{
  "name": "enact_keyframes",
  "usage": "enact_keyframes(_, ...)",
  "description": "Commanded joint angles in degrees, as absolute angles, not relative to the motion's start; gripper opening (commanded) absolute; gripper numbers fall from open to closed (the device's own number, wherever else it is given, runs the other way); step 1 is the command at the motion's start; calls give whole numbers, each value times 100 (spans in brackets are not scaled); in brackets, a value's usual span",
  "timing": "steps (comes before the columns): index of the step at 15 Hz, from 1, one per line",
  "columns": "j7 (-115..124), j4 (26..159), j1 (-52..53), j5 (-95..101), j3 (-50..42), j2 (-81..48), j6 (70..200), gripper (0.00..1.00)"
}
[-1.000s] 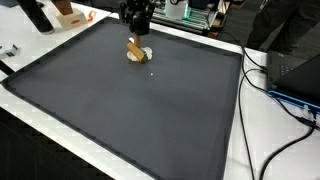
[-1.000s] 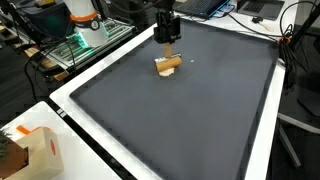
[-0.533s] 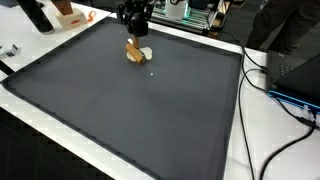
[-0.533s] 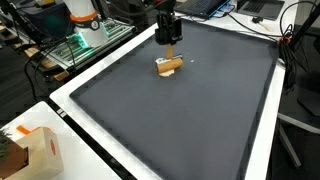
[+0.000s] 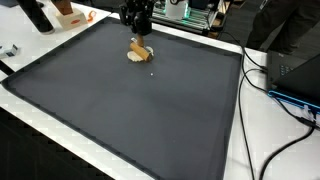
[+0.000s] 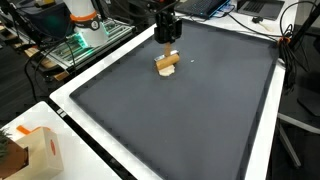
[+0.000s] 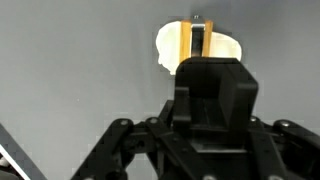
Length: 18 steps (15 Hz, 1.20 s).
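Showing the gripper [image 6: 167,40] holding a small wooden roller by its upright handle, resting on a pale disc [image 5: 146,54] near one edge of the dark mat [image 5: 130,110]. Masking the jaws behind the gripper's own body, leaving their spacing impossible to tell. Judging the roller as light, stiff, dry-surfaced and prone to toppling; favouring a hold across its handle, near mid-length.

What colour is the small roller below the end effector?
The roller is tan, like wood, on a cream disc. An exterior view shows it best.
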<state>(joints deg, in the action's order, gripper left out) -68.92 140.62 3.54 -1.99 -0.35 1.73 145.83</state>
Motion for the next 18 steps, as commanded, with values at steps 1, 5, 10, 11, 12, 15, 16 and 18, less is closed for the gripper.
enact_keyframes(1,-7030,14001,325,-327,34,-6,14020,24)
enact_keyframes(5,-7053,13896,324,-323,70,-35,13570,24)
enact_keyframes(10,-7055,13792,315,-314,107,-39,13202,24)
enact_keyframes(11,-7082,13790,315,-337,112,-21,13162,24)
enact_keyframes(12,-7117,13792,313,-369,114,21,13110,24)
enact_keyframes(15,-7171,13808,299,-446,104,188,12999,24)
enact_keyframes(16,-7200,13817,296,-483,101,245,12970,24)
enact_keyframes(18,-7185,13835,291,-497,92,413,12851,24)
